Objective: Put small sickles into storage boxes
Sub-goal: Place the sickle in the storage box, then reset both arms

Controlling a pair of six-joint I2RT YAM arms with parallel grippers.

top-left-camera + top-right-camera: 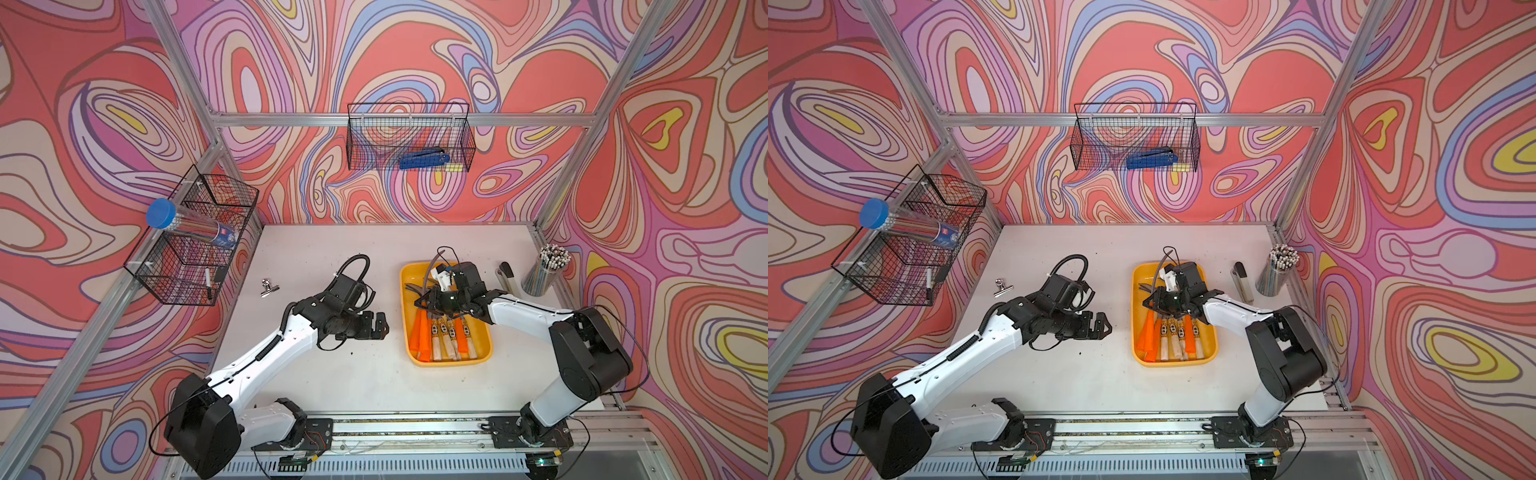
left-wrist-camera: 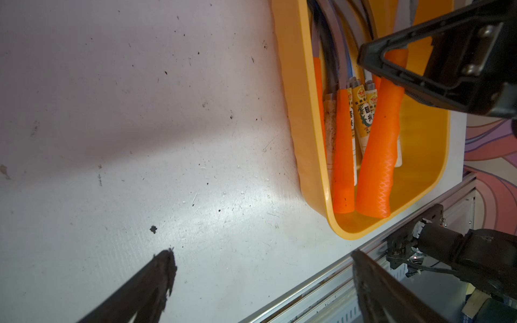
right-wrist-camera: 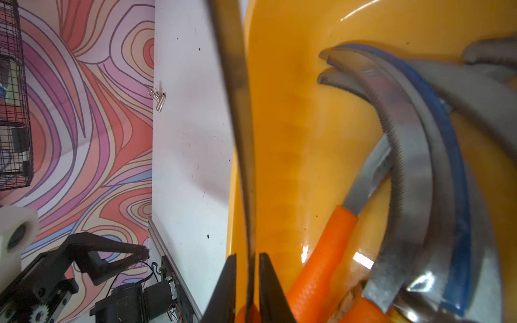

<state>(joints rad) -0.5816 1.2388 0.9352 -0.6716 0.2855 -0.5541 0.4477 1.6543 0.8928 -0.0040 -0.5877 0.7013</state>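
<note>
The yellow storage box lies on the white table, right of centre. Several small sickles rest inside it, orange and pale labelled handles toward the front and grey curved blades toward the back. My right gripper hovers over the box's left half. It is shut on the thin grey blade of one small sickle, seen edge-on, with orange showing just below the jaws. My left gripper stands open and empty above bare table, left of the box.
A binder clip lies on the table at the left. A grey-black stapler and a cup of pencils stand right of the box. Black wire baskets hang on the left wall and the back wall.
</note>
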